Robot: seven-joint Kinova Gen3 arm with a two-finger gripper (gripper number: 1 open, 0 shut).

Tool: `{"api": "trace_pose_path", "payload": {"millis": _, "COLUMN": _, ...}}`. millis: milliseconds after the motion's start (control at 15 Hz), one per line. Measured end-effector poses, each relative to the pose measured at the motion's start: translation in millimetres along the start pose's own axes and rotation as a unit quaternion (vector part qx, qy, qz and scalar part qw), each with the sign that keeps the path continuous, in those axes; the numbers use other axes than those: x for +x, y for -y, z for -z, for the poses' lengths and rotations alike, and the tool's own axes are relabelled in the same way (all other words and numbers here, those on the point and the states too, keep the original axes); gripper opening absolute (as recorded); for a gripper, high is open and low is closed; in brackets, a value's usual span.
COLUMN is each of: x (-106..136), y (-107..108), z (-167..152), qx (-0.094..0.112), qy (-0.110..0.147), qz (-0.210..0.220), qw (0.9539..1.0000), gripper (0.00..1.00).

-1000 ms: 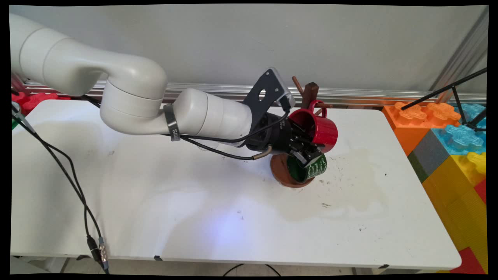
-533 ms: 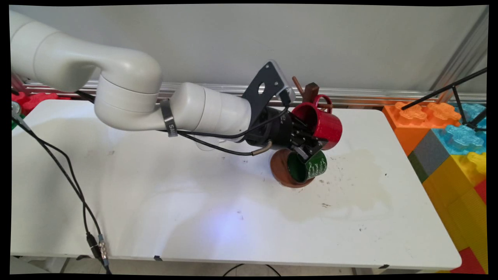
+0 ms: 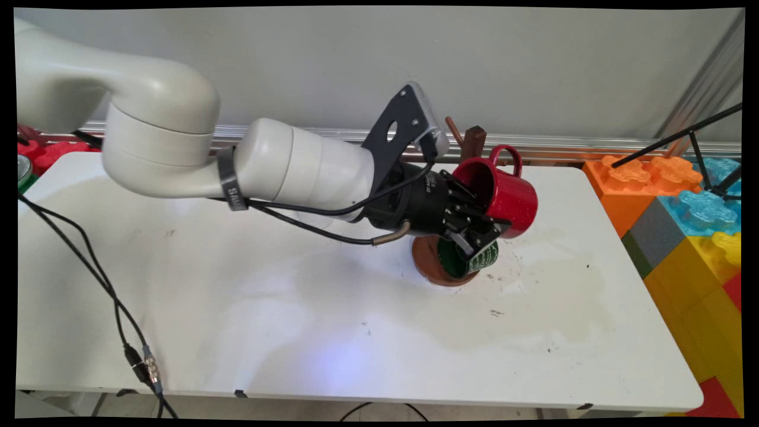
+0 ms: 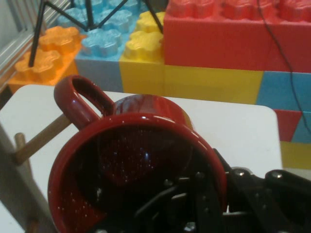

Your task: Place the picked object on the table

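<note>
Gripping a red mug (image 3: 504,193) by its rim, one finger inside and one outside, the hand (image 3: 481,230) holds it tipped sideways above the desk (image 3: 296,308), handle up beside the rack (image 3: 472,142); a green mug (image 3: 474,258) hangs just below.

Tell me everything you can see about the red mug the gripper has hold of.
The red mug is glossy, ceramic-looking, dark red inside, with one loop handle. It lies on its side in the air, mouth toward the arm, handle up. The gripper clamps its rim, one finger inside and one outside. It hangs above the green mug on the wooden mug tree's brown base, clear of the white table.
</note>
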Motion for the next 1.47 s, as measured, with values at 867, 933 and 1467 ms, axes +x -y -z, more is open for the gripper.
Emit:
{"api": "trace_pose_path", "payload": {"millis": 867, "x": 2, "y": -23, "z": 48, "qx": 0.051, "qy": 0.047, "qz": -0.1, "qw": 0.9926, "gripper": 0.0}}
{"api": "trace_pose_path", "payload": {"millis": 933, "x": -3, "y": -15, "z": 53, "qx": 0.082, "qy": 0.066, "qz": -0.107, "qw": 0.9886, "gripper": 0.0}}
{"api": "trace_pose_path", "payload": {"millis": 1467, "x": -39, "y": 23, "z": 84, "qx": 0.13, "qy": 0.167, "qz": -0.096, "qw": 0.9726, "gripper": 0.0}}
